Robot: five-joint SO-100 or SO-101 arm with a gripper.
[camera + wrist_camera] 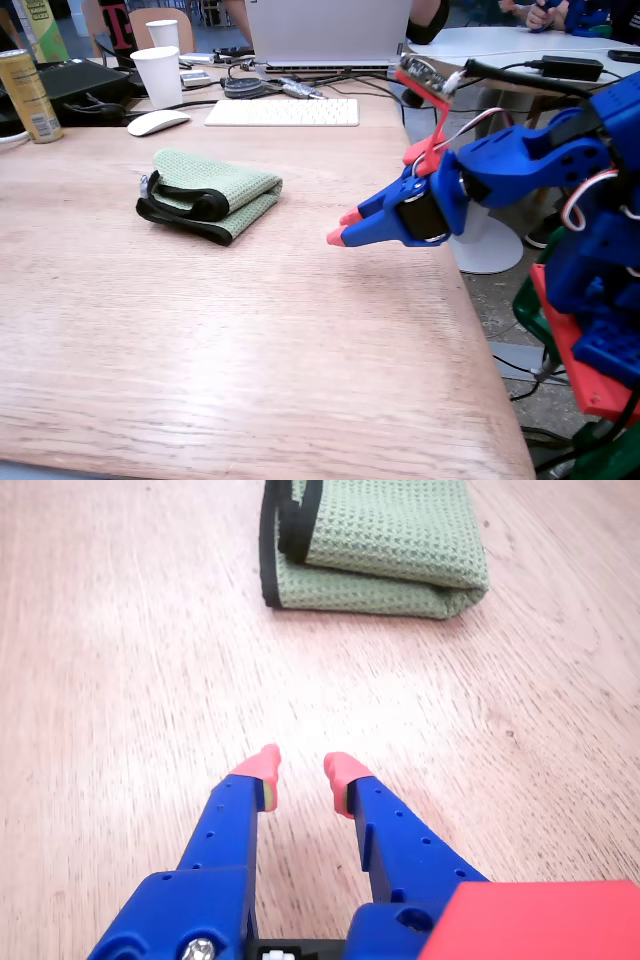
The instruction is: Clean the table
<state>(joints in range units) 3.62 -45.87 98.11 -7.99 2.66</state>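
Your gripper [300, 768] is a little bit open and holds nothing; its two red tips have a small gap between them. It hangs over the table [250, 350], the big wooden top right under it. The folded green cloth [375, 545] lies straight ahead of the tips, a bit to the right in the wrist view, not touching them. Open wider, go forward and low, and pinch the near thick folded edge. The cloth's far end is cut off, and you cannot see how it is folded underneath.
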